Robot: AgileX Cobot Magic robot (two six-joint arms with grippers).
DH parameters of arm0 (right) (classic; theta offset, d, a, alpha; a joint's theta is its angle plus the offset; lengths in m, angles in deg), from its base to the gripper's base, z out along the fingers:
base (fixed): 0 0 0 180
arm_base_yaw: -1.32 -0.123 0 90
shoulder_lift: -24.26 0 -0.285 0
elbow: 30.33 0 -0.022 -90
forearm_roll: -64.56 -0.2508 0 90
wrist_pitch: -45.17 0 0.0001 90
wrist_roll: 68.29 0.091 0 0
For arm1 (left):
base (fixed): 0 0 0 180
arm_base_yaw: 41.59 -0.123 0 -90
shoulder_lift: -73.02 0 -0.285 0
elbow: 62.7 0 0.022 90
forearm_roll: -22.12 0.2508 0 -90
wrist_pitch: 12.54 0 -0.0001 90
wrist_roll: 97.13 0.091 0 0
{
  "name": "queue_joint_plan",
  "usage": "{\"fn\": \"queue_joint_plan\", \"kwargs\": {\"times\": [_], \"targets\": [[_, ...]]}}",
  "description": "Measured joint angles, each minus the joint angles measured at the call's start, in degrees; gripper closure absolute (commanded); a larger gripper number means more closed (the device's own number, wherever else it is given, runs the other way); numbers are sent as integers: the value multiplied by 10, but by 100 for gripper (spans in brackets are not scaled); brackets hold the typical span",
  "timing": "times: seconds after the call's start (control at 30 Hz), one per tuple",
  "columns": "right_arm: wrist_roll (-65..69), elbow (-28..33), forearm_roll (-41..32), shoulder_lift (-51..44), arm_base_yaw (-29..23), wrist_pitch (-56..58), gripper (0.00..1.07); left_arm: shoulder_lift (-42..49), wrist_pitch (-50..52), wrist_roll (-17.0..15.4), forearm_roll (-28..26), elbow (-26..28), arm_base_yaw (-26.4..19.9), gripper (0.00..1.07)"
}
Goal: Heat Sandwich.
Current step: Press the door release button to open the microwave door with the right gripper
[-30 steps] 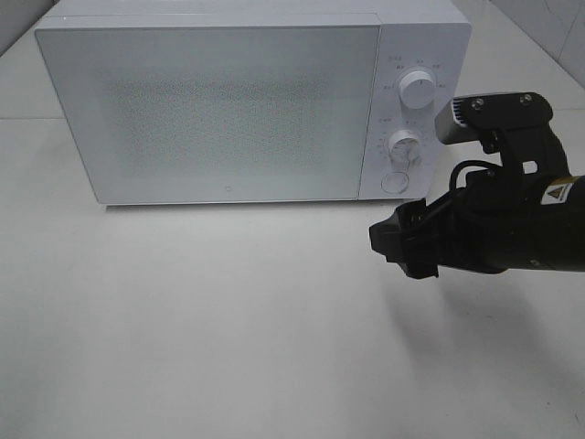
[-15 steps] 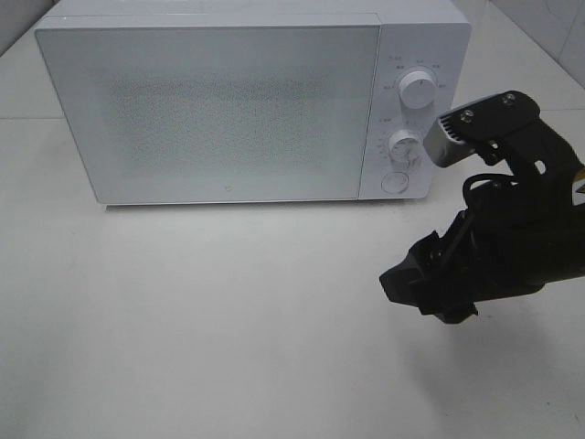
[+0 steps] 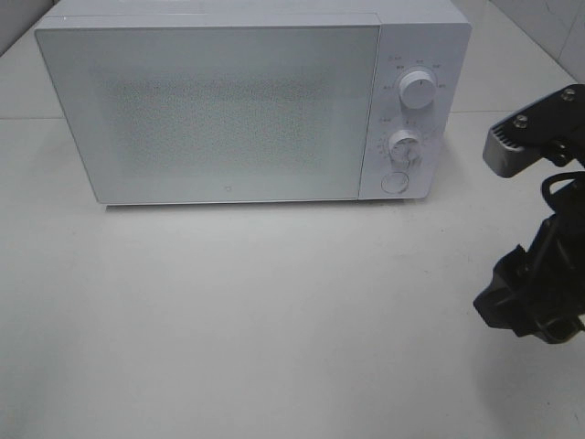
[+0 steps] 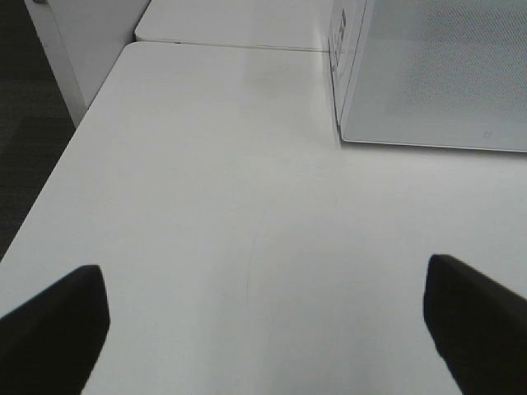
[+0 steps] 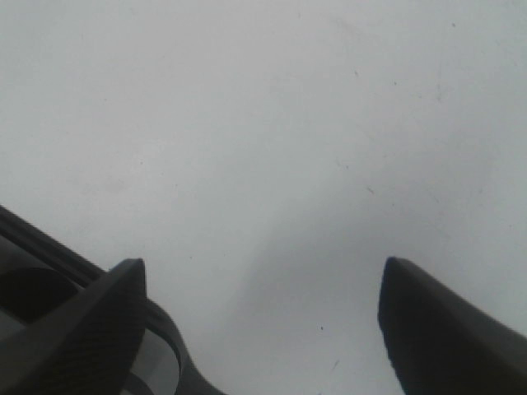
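Well, left pincer [image 4: 263, 276] and right pincer [image 5: 262, 267] both apart; microwave [image 3: 228, 101] dial markings [image 3: 402, 62] illegible.

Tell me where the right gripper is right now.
In the exterior high view, the right gripper sits at the right edge, over the table, in front and to the right of the closed microwave, jaws open and empty.

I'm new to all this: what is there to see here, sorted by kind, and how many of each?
Microwave: 1
Dials: 2, the upper dial and the lower dial
Button: 1
Robot hands: 2, the left hand and the right hand
Table: 1
Total: 7
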Motion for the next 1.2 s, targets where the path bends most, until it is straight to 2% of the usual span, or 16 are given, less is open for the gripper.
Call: {"fn": "queue_joint_plan", "kwargs": {"times": [0.27,0.37,0.5,0.53,0.83,1.2], "targets": [[6,0,1,-74,0,56,31,0,0,0,0,0,0,9],[7,0,2,-154,0,102,31,0,0,0,0,0,0,9],[7,0,2,-207,0,125,31,0,0,0,0,0,0,9],[9,0,2,-248,0,136,31,0,0,0,0,0,0,9],[9,7,2,-398,0,154,31,0,0,0,0,0,0,9],[39,60,6,-441,3,172,31,0,0,0,0,0,0,9]]}}
